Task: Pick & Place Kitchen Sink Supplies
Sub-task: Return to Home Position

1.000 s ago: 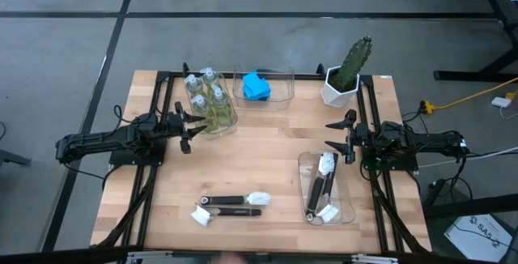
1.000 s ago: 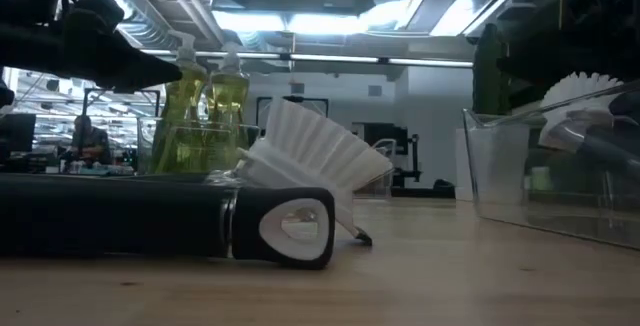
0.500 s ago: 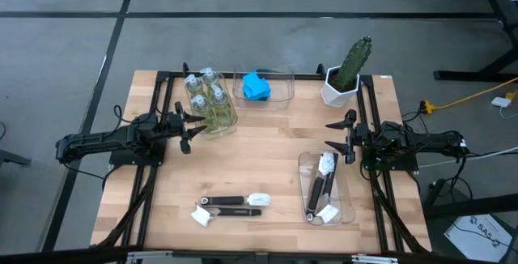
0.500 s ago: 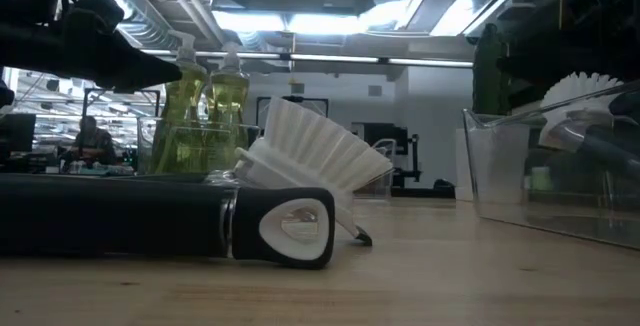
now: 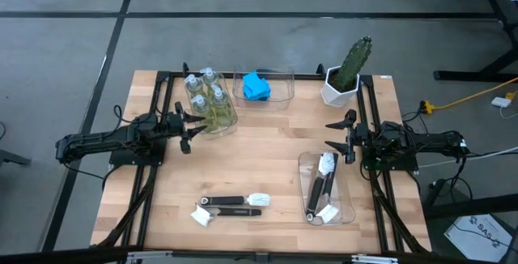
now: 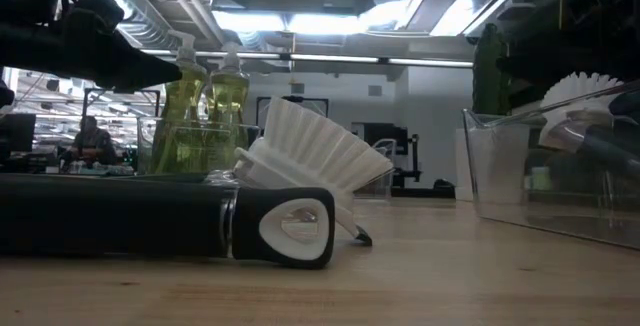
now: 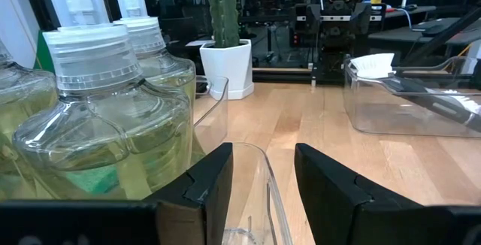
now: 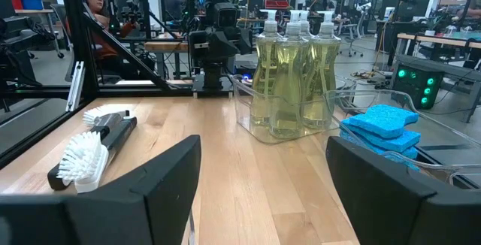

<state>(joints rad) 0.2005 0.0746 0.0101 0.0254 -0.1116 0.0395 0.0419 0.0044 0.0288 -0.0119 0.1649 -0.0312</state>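
Four clear pump bottles of yellow-green soap (image 5: 209, 100) (image 7: 105, 125) stand in a clear bin near the table's far left. Blue sponges (image 5: 256, 86) (image 8: 379, 125) lie in a second bin beside them. Two black-handled brushes with white heads (image 5: 231, 206) (image 6: 200, 221) lie flat on the table near its near edge. Two more brushes (image 5: 324, 185) lie in a clear bin at the right. My left gripper (image 5: 188, 130) (image 7: 259, 177) is open right beside the bottle bin, whose rounded rim (image 7: 259, 151) shows between the fingers. My right gripper (image 5: 340, 138) (image 8: 263, 192) is open above the brush bin's far end.
A green cactus in a white pot (image 5: 346, 71) stands at the far right corner. The brush bin (image 5: 350, 191) takes up the near right. Bare wood lies across the table's middle (image 5: 267, 146). A person (image 8: 94, 4) sits in the room beyond the table.
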